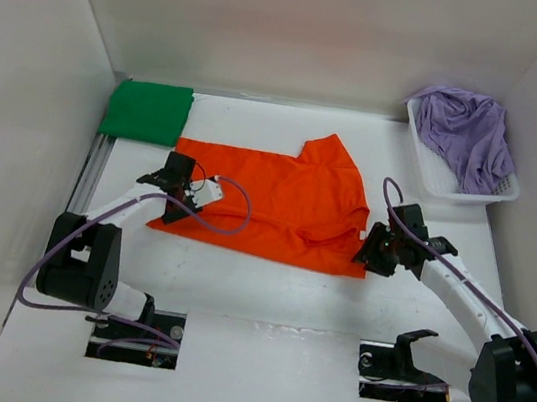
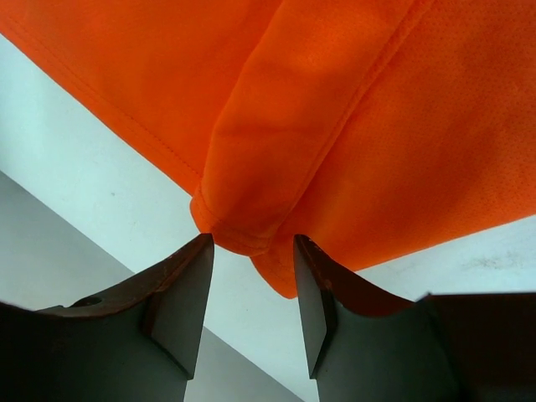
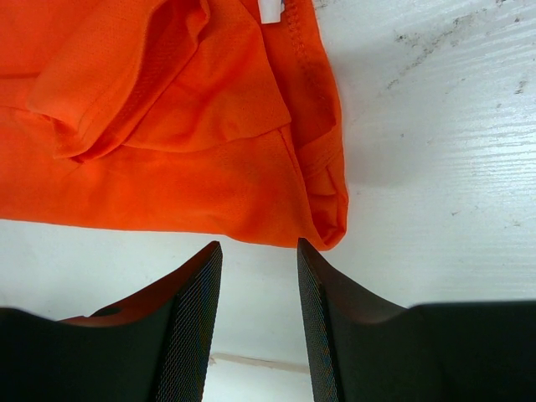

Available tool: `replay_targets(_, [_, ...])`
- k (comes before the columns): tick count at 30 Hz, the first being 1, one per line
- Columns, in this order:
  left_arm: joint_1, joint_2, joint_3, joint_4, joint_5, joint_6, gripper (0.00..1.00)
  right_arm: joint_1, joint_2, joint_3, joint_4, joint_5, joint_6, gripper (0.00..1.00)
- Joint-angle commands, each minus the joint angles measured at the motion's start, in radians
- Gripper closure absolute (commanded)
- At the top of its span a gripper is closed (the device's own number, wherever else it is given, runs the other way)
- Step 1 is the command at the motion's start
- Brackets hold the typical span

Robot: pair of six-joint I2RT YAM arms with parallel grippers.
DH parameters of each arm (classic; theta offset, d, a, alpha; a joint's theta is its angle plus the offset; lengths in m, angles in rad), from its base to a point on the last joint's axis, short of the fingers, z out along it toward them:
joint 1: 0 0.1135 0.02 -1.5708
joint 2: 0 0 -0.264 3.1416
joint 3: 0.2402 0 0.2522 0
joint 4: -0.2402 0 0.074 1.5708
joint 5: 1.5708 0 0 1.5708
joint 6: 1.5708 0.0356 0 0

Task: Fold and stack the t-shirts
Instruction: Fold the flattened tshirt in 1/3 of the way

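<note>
Both tools stand at the side edges of the orange t-shirt (image 1: 269, 196) on the white worktop (image 1: 275, 293).
In the top view the orange t-shirt lies spread in the middle of the frame, partly doubled over itself. The left tool (image 2: 251, 243) sits at its left edge with jaws apart and a bunched hem fold right at the tips (touching one finger, not clamped). The right tool (image 3: 260, 244) is at the shirt's lower right corner, jaws apart, with bare worktop between them and the cloth just beyond the tips. A folded green t-shirt (image 1: 148, 110) lies flat at upper left. A lavender t-shirt (image 1: 466, 130) is heaped in a white basket (image 1: 434, 175) at upper right.
</note>
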Motion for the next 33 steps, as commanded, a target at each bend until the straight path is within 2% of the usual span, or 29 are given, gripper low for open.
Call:
replay_targets(1, [-0.002,-0.003,0.012,-0.018,0.025,0.031,0.58,0.009,-0.006,0.008,0.036,0.000,0.003,0.54])
replay_targets(5, [0.011,0.049,0.023,-0.009,0.014,0.034,0.66,0.009,-0.002,0.009,0.041,0.000,0.006,0.54])
replay_targets(10, [0.028,0.077,0.050,-0.005,0.014,0.018,0.86,0.009,0.012,0.006,0.044,0.004,0.005,0.54])
replay_targets(17, [0.066,0.068,0.118,-0.020,0.029,-0.012,0.94,0.010,0.041,-0.021,0.074,0.008,0.005,0.55])
replay_targets(26, [0.161,0.163,0.253,-0.044,0.097,-0.087,0.92,0.015,0.059,-0.040,0.094,0.011,0.002,0.55])
replay_targets(29, [0.192,0.232,0.306,-0.044,0.101,-0.141,0.86,0.015,0.056,-0.033,0.099,0.014,-0.004,0.55])
replay_targets(33, [0.230,0.318,0.369,-0.055,0.065,-0.210,0.73,0.015,0.030,0.003,0.107,0.025,-0.020,0.55])
